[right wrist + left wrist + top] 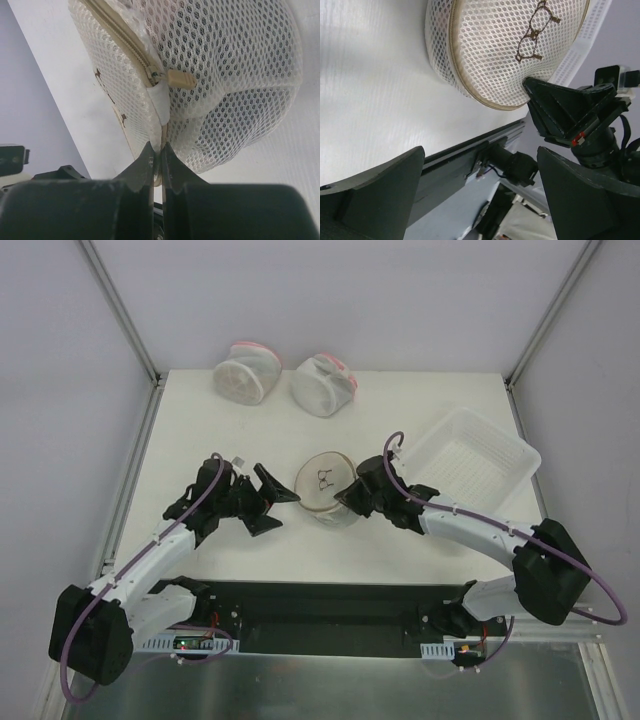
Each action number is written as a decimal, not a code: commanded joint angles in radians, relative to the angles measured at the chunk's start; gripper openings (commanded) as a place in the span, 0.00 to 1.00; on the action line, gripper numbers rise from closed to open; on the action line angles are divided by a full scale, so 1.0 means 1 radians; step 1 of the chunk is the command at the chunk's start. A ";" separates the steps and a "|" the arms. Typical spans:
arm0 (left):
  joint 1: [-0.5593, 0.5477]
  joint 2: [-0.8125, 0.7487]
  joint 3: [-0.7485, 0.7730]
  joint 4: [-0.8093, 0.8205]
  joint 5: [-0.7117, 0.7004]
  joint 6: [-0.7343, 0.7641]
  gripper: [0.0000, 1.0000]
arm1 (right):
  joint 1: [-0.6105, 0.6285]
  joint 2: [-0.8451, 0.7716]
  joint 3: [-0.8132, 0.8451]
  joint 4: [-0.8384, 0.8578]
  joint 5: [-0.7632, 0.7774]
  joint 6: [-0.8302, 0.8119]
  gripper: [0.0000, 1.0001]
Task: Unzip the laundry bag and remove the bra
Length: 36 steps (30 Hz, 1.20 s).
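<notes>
The laundry bag (322,485) is lying at the middle of the table (190,430) in the overhead view, its round flat face with the small black bra symbol (325,478) being turned upward and slightly toward the left arm. The bra itself is not being made out through the mesh; it is judged to be inside the shut bag.

In the right wrist view the tan zip (120,35) is running down from the upper left of the frame and ending at the zip pull (181,79), which is lying flat and pointing to the right, just above centre. Directly below it, at lower centre, the bag's rim is being pinched by the right gripper (157,152), its jaws being pressed together on the seam with only fabric between them.

The left gripper (288,512) is being held wide apart and empty just beside the bag's left edge, not touching it. The pull is therefore lying on the side of the bag nearest the right gripper and away from the left one. It is judged that the bag is being steadied by the right arm, and that the bag's near left edge is to be gripped by the free left arm, so that the right gripper can let go and be free for the pull beside it.
</notes>
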 commanded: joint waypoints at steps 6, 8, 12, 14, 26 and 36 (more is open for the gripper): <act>-0.037 0.240 -0.114 0.561 0.040 -0.414 0.92 | 0.005 -0.076 -0.004 -0.020 0.071 0.016 0.01; -0.054 0.275 -0.059 0.566 0.040 -0.403 0.91 | 0.006 -0.110 -0.013 -0.022 0.080 0.001 0.01; -0.081 0.340 0.004 0.565 0.025 -0.405 0.88 | 0.006 -0.124 0.014 -0.063 0.082 -0.042 0.01; -0.086 0.351 0.030 0.565 0.015 -0.409 0.83 | 0.005 -0.121 0.019 -0.071 0.079 -0.052 0.01; -0.101 0.447 0.112 0.557 0.041 -0.368 0.03 | 0.011 -0.110 0.035 -0.086 0.071 -0.099 0.01; -0.010 0.430 0.283 0.312 0.190 0.026 0.00 | 0.015 -0.167 0.158 -0.222 0.043 -0.378 0.81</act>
